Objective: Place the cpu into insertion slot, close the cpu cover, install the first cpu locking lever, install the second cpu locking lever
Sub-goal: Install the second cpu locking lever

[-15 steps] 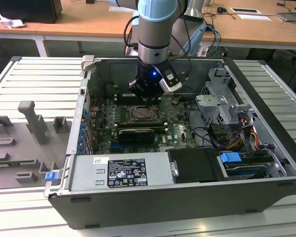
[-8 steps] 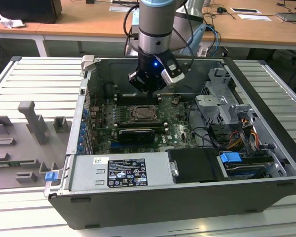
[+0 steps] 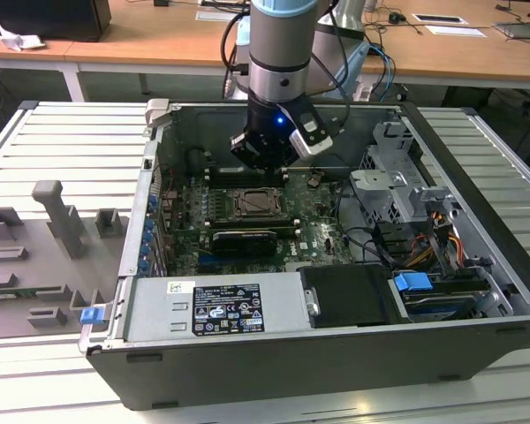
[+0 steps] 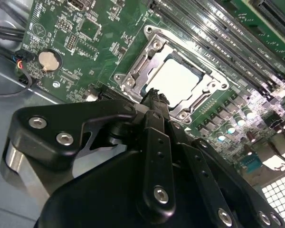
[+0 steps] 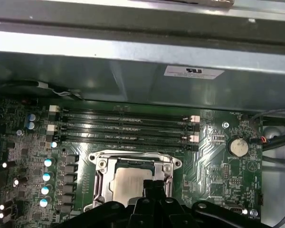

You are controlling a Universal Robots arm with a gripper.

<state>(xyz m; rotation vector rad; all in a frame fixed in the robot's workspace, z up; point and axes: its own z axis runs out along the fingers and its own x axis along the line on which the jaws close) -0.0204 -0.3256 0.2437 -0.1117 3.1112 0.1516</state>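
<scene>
The claw (image 4: 154,97) hangs inside the open computer case (image 3: 477,265), its two black fingertips (image 4: 155,100) drawn together with nothing between them, poised just above the far edge of the insertion slot (image 4: 178,78). In the exterior view the claw (image 3: 263,161) sits on the far side of the slot (image 3: 252,205), low over the green motherboard (image 3: 314,234). The cpu (image 4: 176,80) lies flat in the slot, its pale metal top showing through the window of the cpu cover (image 4: 147,57), which lies down flat around it. In the first wrist view the cpu (image 5: 130,183) and cover (image 5: 100,164) sit beside the long memory slots (image 5: 123,126), with a coin battery (image 5: 237,146) off to one side.
</scene>
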